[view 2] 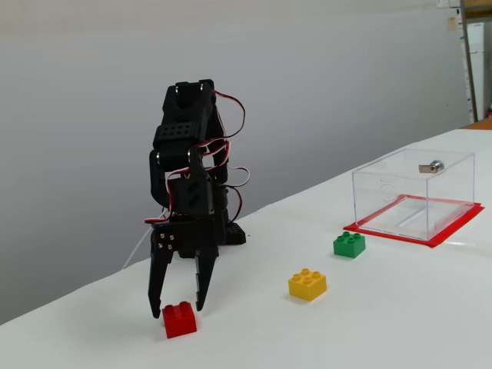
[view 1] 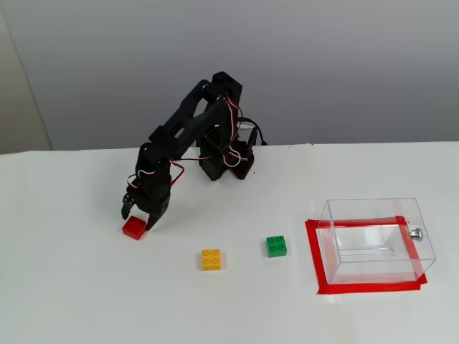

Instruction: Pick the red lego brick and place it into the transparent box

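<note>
Studded red lego brick (view 2: 179,319) under open black jaws.

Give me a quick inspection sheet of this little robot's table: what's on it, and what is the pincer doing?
Surface: white table, bare apart from the items below.
Job's things: red lego brick lies on the table, under the pincer; transparent box stands empty on a red tape rectangle, silver knob on one side.
Clutter: yellow brick and green brick, between the red one and the box.
Grippers: pincer open, pointing down, fingertips either side of the red brick's rear; not closed on it.
Cables: red and white wires looped along the arm.
Surroundings: plain grey wall.
</note>
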